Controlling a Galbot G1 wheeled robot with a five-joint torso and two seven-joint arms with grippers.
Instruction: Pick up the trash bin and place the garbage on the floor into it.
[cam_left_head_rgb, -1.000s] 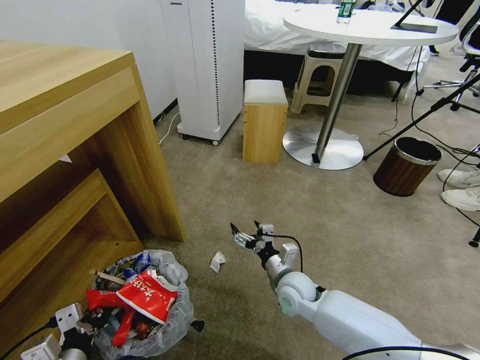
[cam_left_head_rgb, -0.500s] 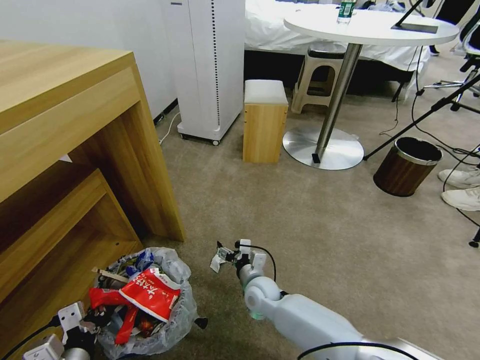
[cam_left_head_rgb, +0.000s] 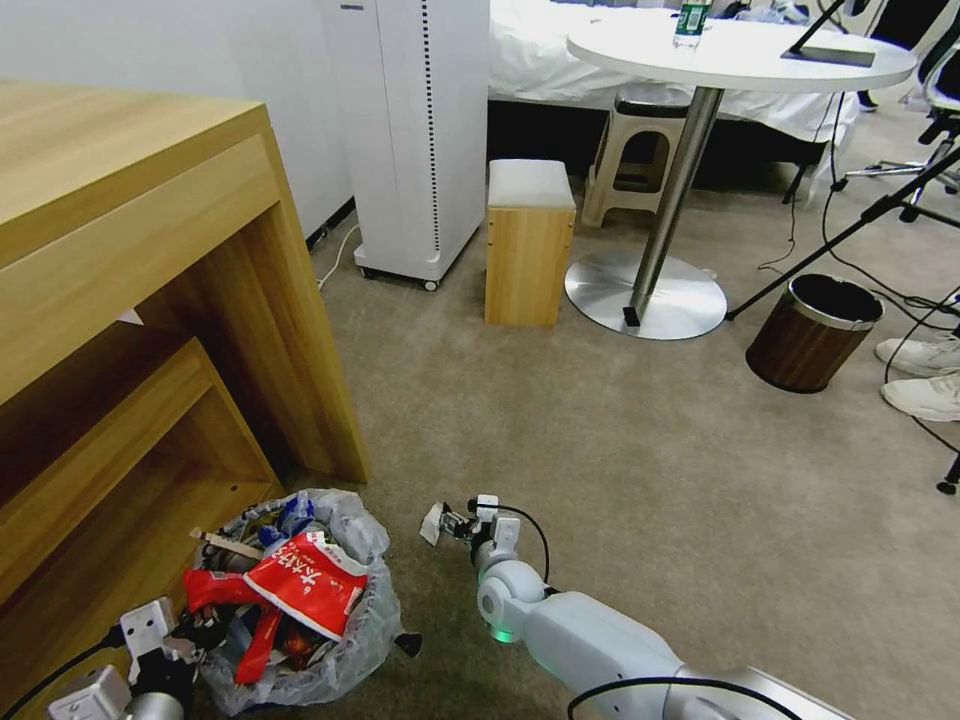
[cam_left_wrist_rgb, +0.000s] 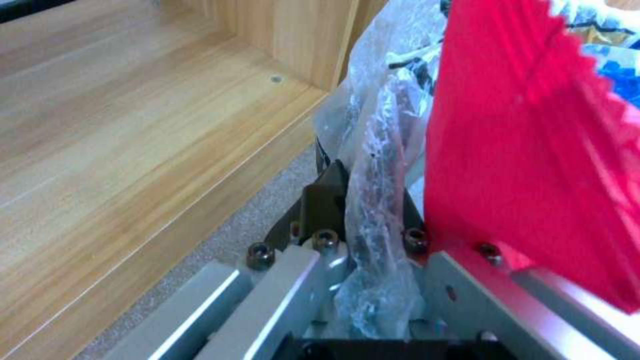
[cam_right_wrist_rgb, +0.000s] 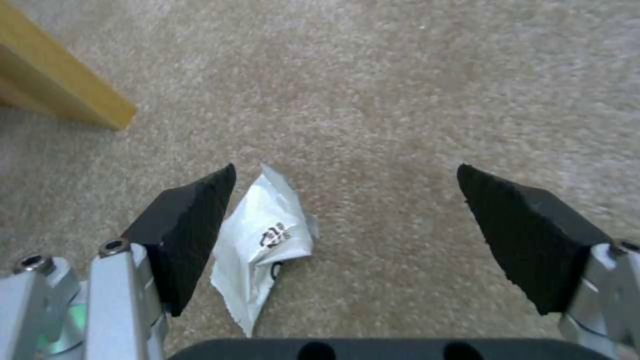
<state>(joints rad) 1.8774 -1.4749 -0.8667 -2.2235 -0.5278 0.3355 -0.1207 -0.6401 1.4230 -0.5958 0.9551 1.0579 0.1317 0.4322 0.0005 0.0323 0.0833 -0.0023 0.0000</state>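
Crumpled white wrapper (cam_right_wrist_rgb: 263, 240) between spread right pincer (cam_right_wrist_rgb: 347, 200) pads.

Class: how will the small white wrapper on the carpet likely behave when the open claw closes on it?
The white wrapper, creased and thin, probably crumples. It looks light, so the right claw may nudge it across the carpet.

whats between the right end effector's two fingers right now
A small crumpled white wrapper lies on the beige carpet between the open fingers of the right end effector, close against one finger. The right wrist view shows it.
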